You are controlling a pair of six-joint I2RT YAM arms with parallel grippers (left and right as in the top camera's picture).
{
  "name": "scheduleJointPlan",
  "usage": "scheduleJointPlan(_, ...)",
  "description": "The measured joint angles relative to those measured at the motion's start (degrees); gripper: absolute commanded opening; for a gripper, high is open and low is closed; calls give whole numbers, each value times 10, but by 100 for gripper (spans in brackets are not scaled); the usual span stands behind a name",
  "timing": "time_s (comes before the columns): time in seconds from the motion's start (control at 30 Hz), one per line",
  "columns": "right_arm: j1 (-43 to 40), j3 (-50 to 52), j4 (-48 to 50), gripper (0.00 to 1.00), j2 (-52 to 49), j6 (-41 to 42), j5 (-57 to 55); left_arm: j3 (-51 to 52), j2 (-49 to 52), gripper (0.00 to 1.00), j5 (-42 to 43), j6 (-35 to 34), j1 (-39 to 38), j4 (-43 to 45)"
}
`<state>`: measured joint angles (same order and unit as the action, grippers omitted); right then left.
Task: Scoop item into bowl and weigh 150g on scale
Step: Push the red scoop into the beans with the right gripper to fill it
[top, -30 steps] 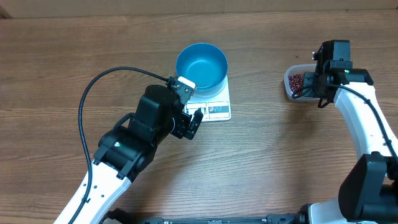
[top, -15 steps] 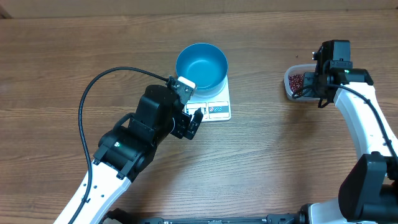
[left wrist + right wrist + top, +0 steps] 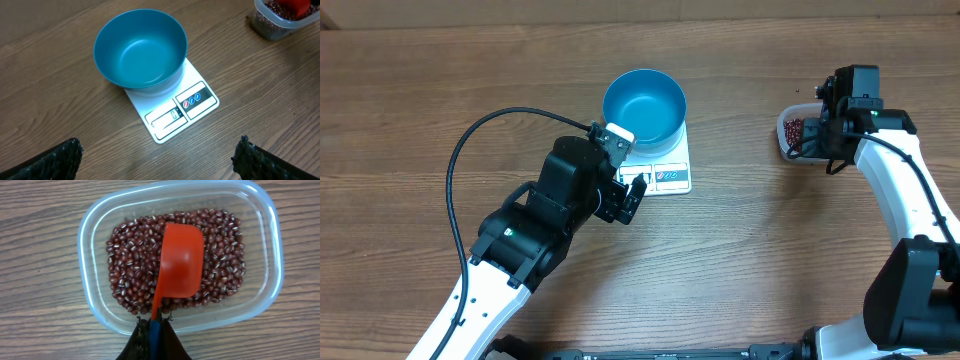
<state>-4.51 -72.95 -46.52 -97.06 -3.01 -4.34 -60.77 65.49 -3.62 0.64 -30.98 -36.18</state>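
The right jaws pinch the red scoop [image 3: 180, 262] by its handle, cup over the beans [image 3: 127, 265] in the clear tub [image 3: 272, 255], three o'clock of the bowl [image 3: 643, 105] on the scale [image 3: 670, 176]; the left jaws gape wide at its seven o'clock.

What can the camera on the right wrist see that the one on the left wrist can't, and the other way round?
Only the right wrist view: the whole clear tub from above, holding the beans, with the right gripper shut on the handle of an orange scoop lying over them.
Only the left wrist view: the empty blue bowl on the white scale, and the left gripper open before them.
Both: the wooden table, plus the tub, beans and scoop, though the left wrist view catches only a corner of them.
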Motion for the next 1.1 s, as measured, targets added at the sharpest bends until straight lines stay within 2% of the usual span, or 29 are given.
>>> scheduleJointPlan(0.57,-11,0,-2,4,-1,0,66,0,0,100,0,0,0,0)
scheduleJointPlan(1.1,-112,0,-4,4,-8,0,187,0,0,100,0,0,0,0)
